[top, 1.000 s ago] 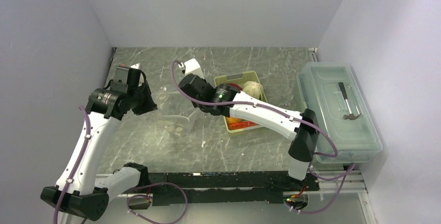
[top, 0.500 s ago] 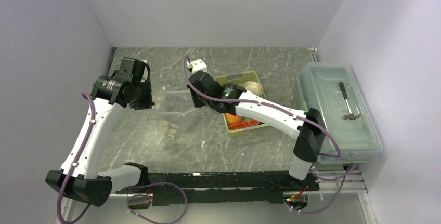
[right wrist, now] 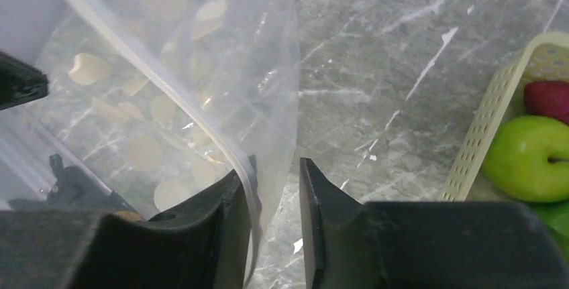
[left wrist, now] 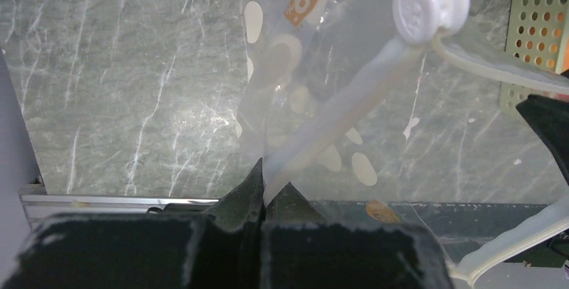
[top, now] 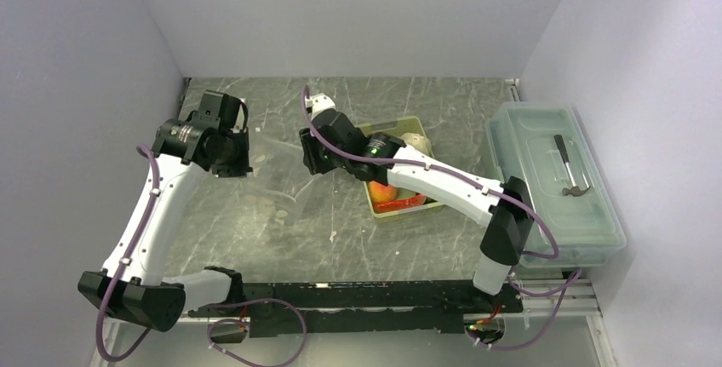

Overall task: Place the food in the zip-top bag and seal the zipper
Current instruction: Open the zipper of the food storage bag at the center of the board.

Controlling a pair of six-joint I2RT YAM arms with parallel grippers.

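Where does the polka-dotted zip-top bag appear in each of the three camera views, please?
Top external: the zip-top bag lies left of centre.
Left wrist: the bag fills the upper middle.
Right wrist: the bag fills the left half.
Shared landmark: the yellow-green basket, right of the bag in every view.

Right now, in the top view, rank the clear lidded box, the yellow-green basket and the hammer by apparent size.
1. clear lidded box, largest.
2. yellow-green basket, partly hidden by the right arm.
3. hammer, smallest, on top of the box.
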